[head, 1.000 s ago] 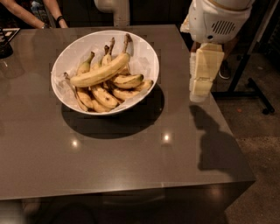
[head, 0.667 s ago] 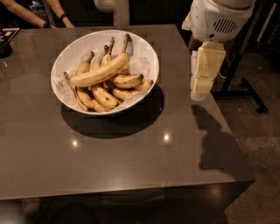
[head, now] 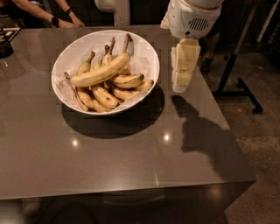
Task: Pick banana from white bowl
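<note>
The banana (head: 100,72), long, pale yellow and gently curved with a brown stem, lies on top of several shorter, brown-spotted bananas (head: 113,89) in the white bowl (head: 146,57). The bowl stands on the grey table (head: 109,162), left of its middle. My gripper (head: 180,85) hangs from the white arm (head: 192,17) just right of the bowl's rim. It points down, well above the table, and holds nothing that I can see. It is apart from the banana.
A person's hands (head: 61,19) rest at the table's far left edge. A black object (head: 5,43) sits at the left edge. A white post (head: 117,9) stands behind the bowl. A black stand's legs (head: 238,85) are on the floor to the right.
My gripper and arm have moved left, closer to the bowl's right rim. The bowl and the bananas have not moved.
</note>
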### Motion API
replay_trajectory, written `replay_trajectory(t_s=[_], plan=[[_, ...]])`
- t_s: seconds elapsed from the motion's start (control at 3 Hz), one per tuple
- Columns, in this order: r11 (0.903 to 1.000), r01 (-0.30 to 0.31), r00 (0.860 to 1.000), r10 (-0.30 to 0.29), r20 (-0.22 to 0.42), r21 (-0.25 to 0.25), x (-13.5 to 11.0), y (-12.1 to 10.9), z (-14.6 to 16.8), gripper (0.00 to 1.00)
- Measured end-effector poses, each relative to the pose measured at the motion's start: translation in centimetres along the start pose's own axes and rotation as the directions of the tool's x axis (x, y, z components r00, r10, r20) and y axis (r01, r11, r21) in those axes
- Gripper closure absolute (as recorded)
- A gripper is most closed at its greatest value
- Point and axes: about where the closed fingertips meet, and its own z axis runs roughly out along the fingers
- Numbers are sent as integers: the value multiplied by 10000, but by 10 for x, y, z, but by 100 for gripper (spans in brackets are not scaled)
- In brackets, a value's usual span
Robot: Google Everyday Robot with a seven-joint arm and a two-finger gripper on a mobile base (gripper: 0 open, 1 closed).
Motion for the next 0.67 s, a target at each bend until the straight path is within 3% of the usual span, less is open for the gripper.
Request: replay_trajectory(t_s=[0.33,0.67], plan=[[9974,634,9980,-632,68,-347,-16,-26,22,0],[9976,657,9977,-653,162,-202,-21,-31,23,0]])
